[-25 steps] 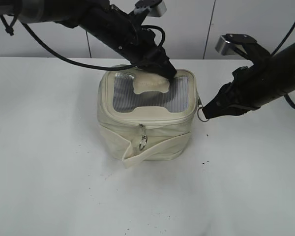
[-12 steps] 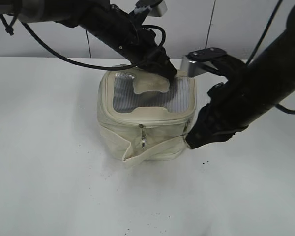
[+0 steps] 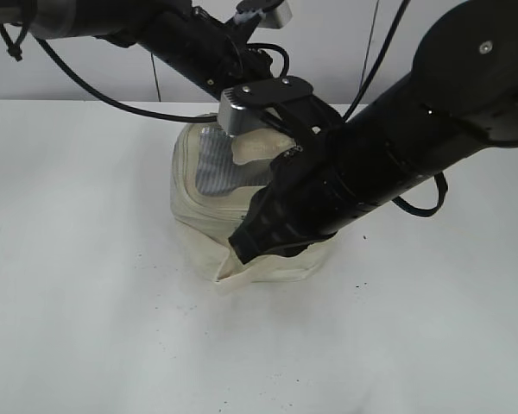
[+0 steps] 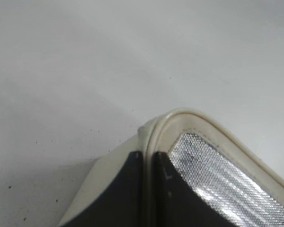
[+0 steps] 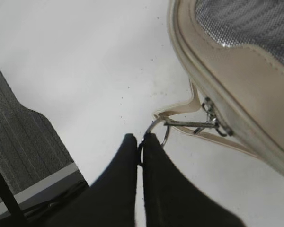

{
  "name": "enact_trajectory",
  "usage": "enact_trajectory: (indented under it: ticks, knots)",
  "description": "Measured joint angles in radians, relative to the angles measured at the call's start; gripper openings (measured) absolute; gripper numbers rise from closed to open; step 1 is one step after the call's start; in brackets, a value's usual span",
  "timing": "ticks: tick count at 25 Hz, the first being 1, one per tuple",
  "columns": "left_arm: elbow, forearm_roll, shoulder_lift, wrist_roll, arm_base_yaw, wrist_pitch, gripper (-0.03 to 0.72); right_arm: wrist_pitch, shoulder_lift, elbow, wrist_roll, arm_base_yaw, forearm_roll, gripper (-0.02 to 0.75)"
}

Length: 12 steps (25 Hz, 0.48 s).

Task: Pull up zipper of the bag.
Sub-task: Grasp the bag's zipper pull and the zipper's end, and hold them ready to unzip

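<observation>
my left gripper [image 4: 148,189] sits on the lid of the bag [image 3: 198,220], fingers nearly together, pinching a thin cream edge at the lid's corner beside the grey window [image 4: 222,175]. the bag stands mid-table [image 3: 86,259], strap [image 3: 268,267] sagging at the front. my right gripper [image 5: 141,151], reaching across the bag's front, is clenched on the round ring [image 5: 154,135] of the zipper [image 5: 210,120] pull, stretched out from the lid rim.

One cream bag [image 3: 198,203] sits on the white bench [image 3: 86,285]. Two black robot arms reach over the bag. Two silver ring pulls show beside the bag's rim.
</observation>
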Motion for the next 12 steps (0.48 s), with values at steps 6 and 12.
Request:
enact_trajectory:
  ticks: [6,12]
  knots:
    - [0.0,0.001,-0.001,-0.001,0.0,0.0,0.038,0.006,0.0,-0.001,0.122,0.001,-0.034,0.029]
    - [0.0,0.012,-0.012,-0.005,0.0,0.007,0.055,0.137,-0.003,-0.026,0.286,-0.064,-0.1,0.418]
